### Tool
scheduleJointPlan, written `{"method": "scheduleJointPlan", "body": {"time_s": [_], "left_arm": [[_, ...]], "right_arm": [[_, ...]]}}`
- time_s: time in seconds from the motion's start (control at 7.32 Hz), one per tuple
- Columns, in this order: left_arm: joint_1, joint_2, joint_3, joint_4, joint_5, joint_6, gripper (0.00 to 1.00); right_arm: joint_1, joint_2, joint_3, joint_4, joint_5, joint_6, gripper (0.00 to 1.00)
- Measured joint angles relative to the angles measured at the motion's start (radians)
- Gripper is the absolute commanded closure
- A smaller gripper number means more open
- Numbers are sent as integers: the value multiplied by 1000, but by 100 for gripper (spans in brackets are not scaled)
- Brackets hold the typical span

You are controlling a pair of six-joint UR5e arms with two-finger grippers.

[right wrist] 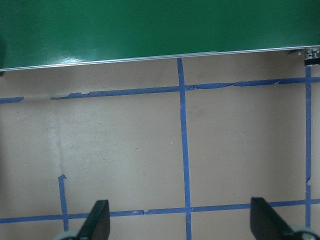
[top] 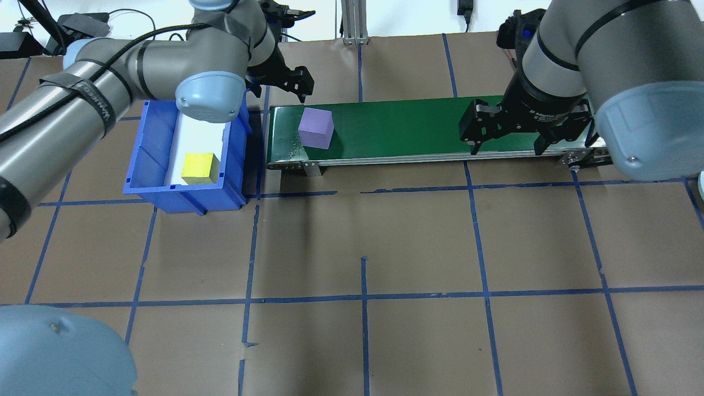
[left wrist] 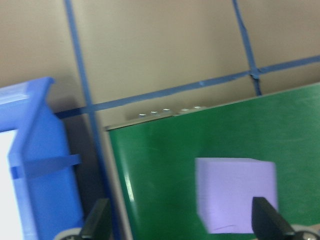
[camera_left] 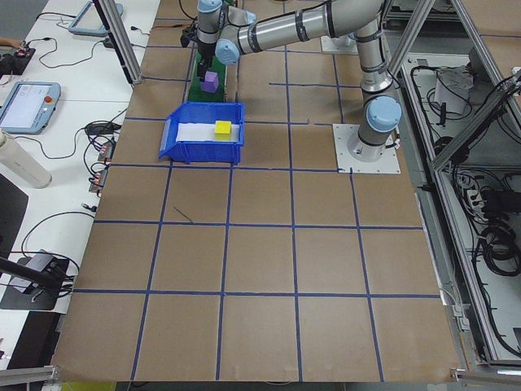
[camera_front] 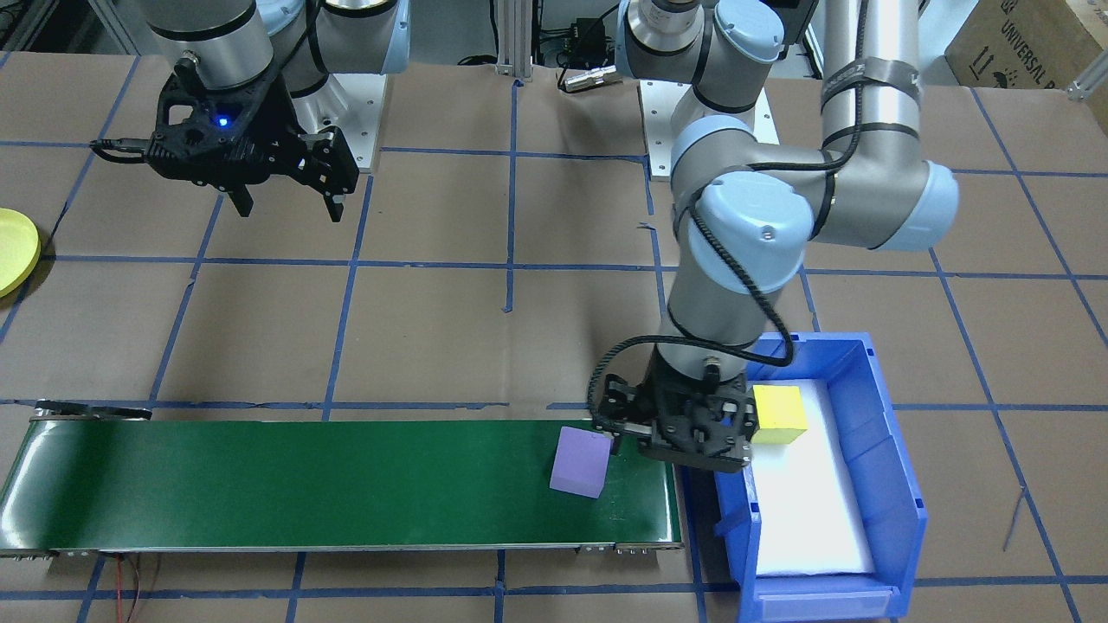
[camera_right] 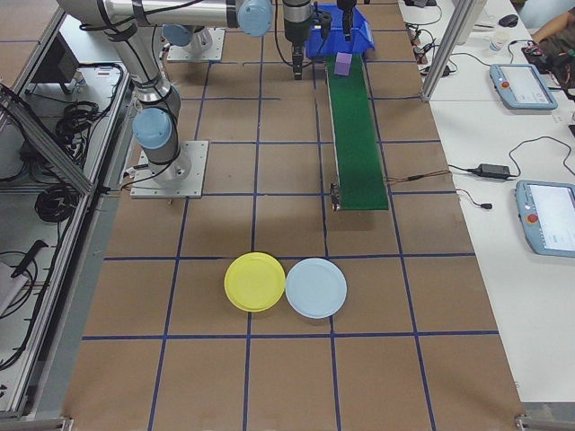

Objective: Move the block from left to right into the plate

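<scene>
Hovering spread left hand [camera_front: 619, 437] beside purple block [camera_front: 581, 462] on green belt [camera_front: 303, 484], right hand [camera_front: 290, 203] spread upper left, waiting to receive.

**Lighting and picture quality**

Even, bright overhead light. Soft short shadows beside the blue bin [top: 165, 187] and purple block [top: 315, 127]. Glare streaks on the green belt [camera_front: 260, 484]; white bin liner [camera_front: 814, 502] overexposed. Left wrist view blurred; exterior views sharp.

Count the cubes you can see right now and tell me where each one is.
2. The purple cube sits on the green conveyor belt at its end nearest the blue bin. The yellow cube sits inside that bin. I see no others.
</scene>
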Motion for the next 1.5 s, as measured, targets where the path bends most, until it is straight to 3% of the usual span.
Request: {"method": "scheduleJointPlan", "body": {"time_s": [0.41,0.68,0.96,1.5], "left_arm": [[202,40,-35,-120,-5,191,0],[256,37,-103,-113,-7,234,0],[270,30,-173,-98,-6,247,0],[286,-9,-205,-99,-17,266,0]], "right_arm": [[-3,0,18,-20,0,-2,0],[-11,34,10,-70,4,-62,0],[-47,129,-39,-163,45,-91,0],[-67,364,-186,-267,199,-70,0]]}}
